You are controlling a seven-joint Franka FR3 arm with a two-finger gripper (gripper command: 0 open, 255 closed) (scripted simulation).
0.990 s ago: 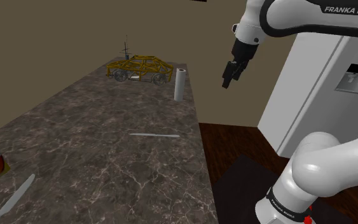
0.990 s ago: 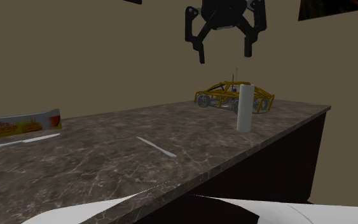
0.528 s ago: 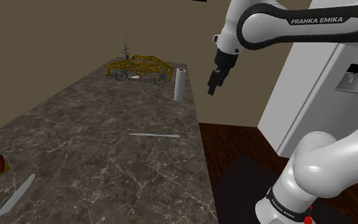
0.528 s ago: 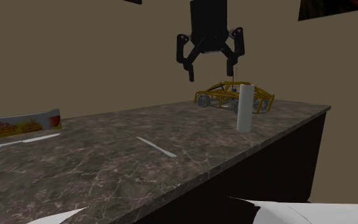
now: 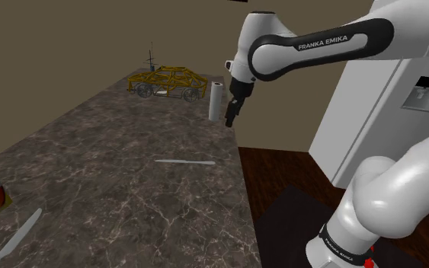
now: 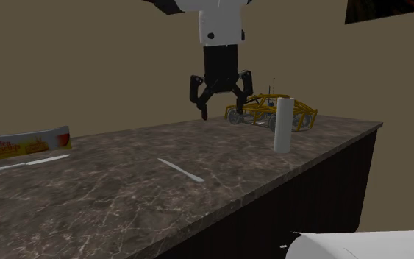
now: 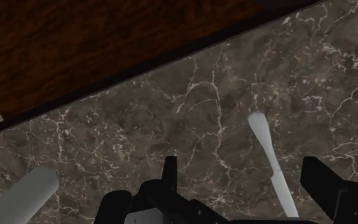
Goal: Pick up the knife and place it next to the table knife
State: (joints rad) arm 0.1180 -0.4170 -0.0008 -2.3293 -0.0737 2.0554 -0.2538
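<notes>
Hand [image 6: 220, 110], open wide and empty, hangs over bench [image 5: 106, 198]; knife [image 5: 184, 161] lies flat below, slightly nearer, long axis crosswise.

Only thing I'm actually reading here is "FRANKA EMIKA", which is showing in white capitals along the dark band of the white arm [image 5: 323, 42] in the shoulder view. The yellow and red package [image 6: 21, 146] at the second exterior view's left is carrying some lettering on its long side, but it's coming out too blurry for me to make out a single word.
</notes>
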